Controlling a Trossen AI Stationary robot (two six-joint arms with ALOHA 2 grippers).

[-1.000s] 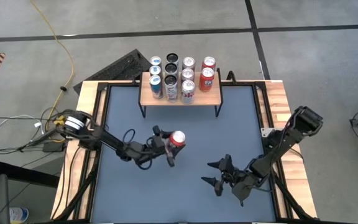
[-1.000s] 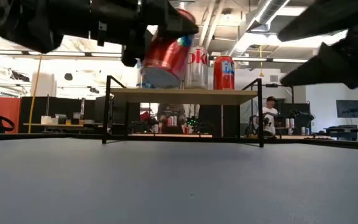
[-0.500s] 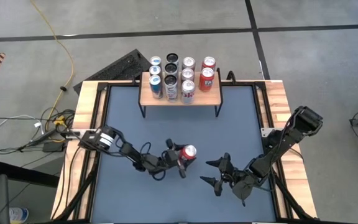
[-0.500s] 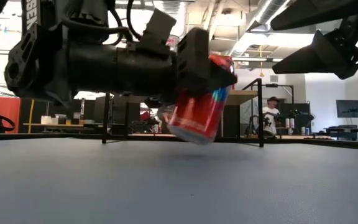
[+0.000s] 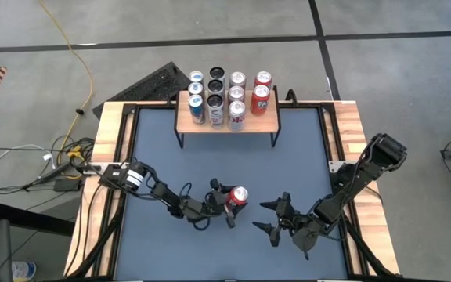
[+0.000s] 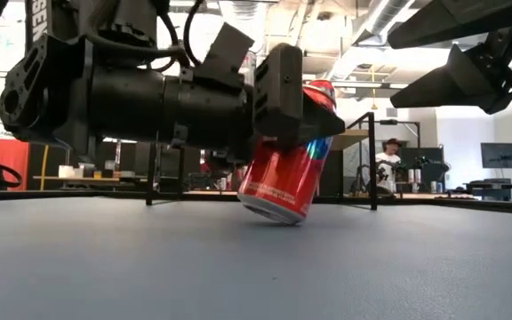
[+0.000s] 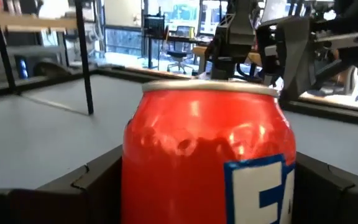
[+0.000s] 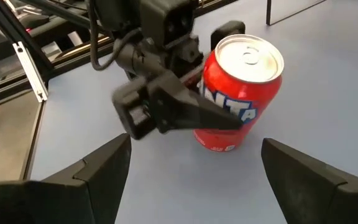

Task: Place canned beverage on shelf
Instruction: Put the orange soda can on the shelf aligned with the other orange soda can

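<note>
While the tilted red can point(image 5: 238, 195) is gripped by the left end effector point(image 5: 227, 205) on the bench point(image 5: 210, 164), the open right end effector point(image 5: 272, 217) is seen just beside it, well apart from the can-crowded shelf point(image 5: 227, 119).

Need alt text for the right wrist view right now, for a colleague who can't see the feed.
A red soda can stands tilted on the blue-grey table, held between the fingers of the left gripper, which reaches in from the far side. The right gripper is open in front of it, apart from it.
</note>
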